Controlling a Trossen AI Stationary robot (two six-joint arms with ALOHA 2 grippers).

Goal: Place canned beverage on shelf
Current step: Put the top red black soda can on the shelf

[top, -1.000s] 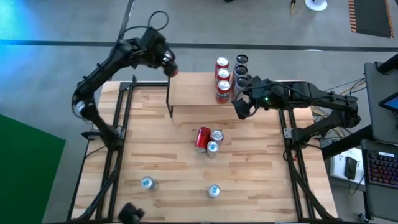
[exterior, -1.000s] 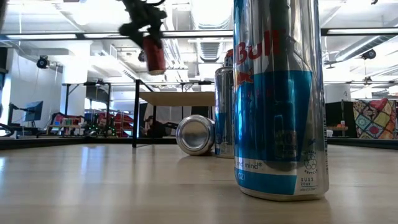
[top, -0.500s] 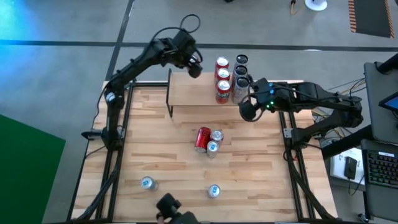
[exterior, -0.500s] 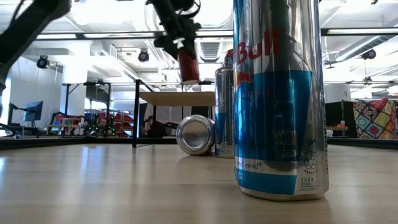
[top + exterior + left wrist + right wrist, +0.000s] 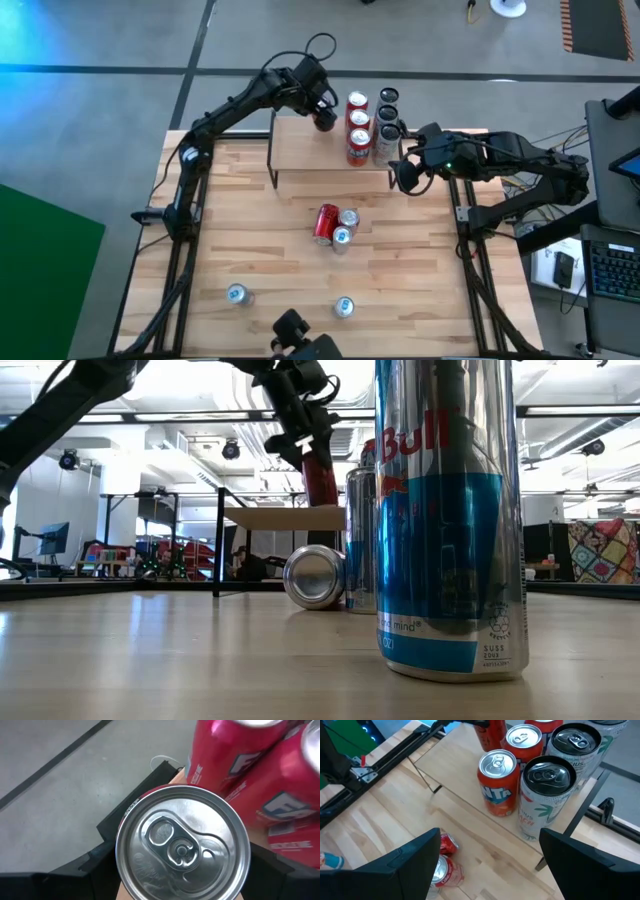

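A red can [image 5: 324,117] was held upright over the shelf [image 5: 300,147], just beside three red cans [image 5: 357,125]. The left gripper [image 5: 322,110] clamped the can. The right gripper [image 5: 408,176], fingers spread and empty, hovered near the shelf's other end.

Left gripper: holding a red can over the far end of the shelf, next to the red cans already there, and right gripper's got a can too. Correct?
Not quite. The right gripper is open and holds nothing, as the right wrist view shows; it hangs beside the shelf. The rest stands: the left gripper holds a red can over the shelf's far end, next to the red cans.
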